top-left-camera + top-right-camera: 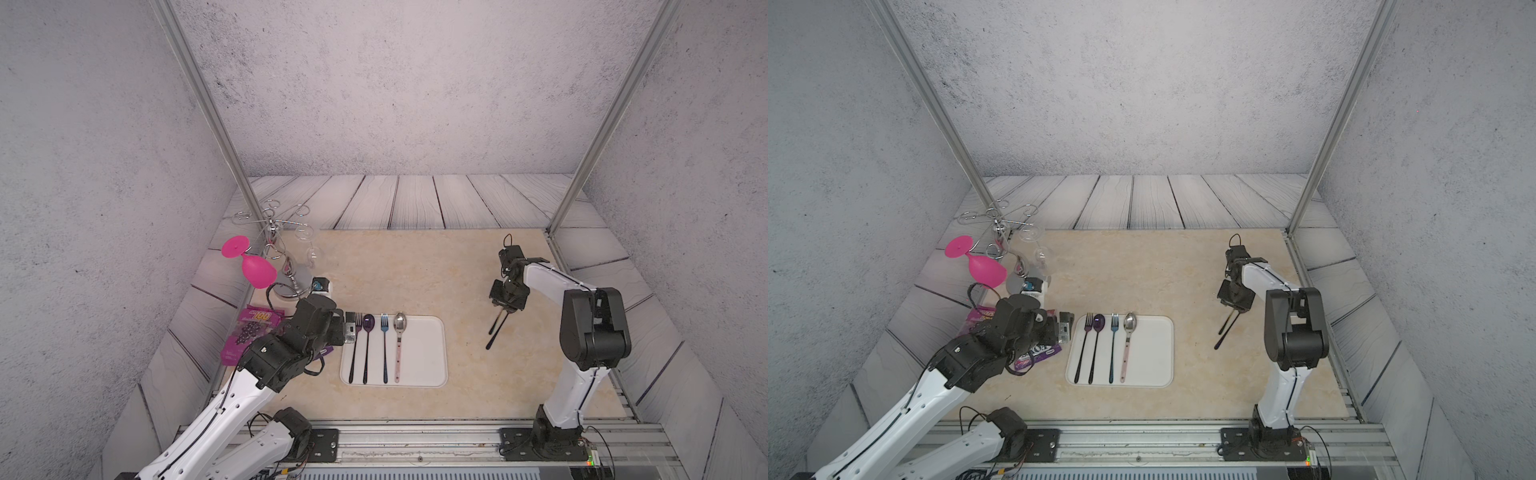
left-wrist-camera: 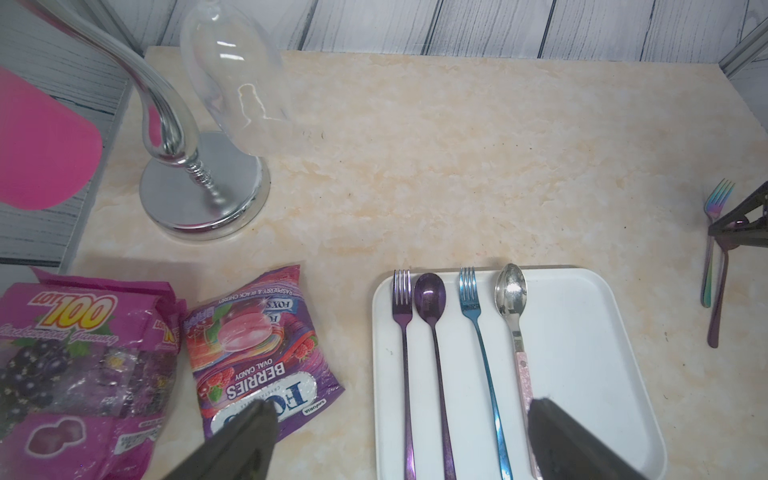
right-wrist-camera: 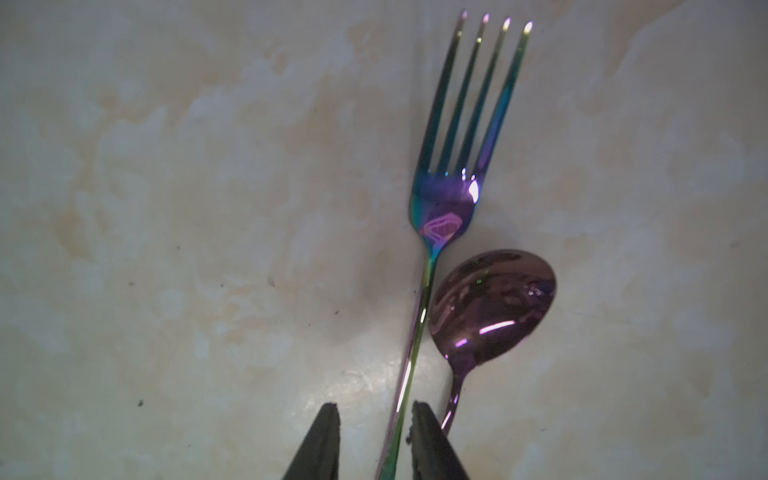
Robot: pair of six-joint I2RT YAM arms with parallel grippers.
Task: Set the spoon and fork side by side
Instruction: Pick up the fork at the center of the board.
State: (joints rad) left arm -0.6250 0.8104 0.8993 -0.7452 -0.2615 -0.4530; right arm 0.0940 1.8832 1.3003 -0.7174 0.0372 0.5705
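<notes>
In both top views the right gripper (image 1: 505,309) hovers low over the fork (image 1: 494,326) and spoon (image 1: 492,338), which lie on the table (image 1: 415,270) well right of the tray (image 1: 432,353); their long axes run nearly parallel, heads pointing away from the robot. Left wrist view: the left gripper (image 2: 401,405) gapes wide, empty (just watching). Right wrist view: the fingers (image 3: 432,440) sit narrow astride the fork's handle, not yet pinching. It's light, stiff, slick metal, I'd judge, best nipped across that thin handle.

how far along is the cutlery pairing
Done: four pieces lie parallel on the white rectangular tray. In hand: the right gripper straddles the iridescent metal fork's handle, jaws not clamped. Left: squaring it beside the loose glossy purple spoon, now angled and offset.
</notes>
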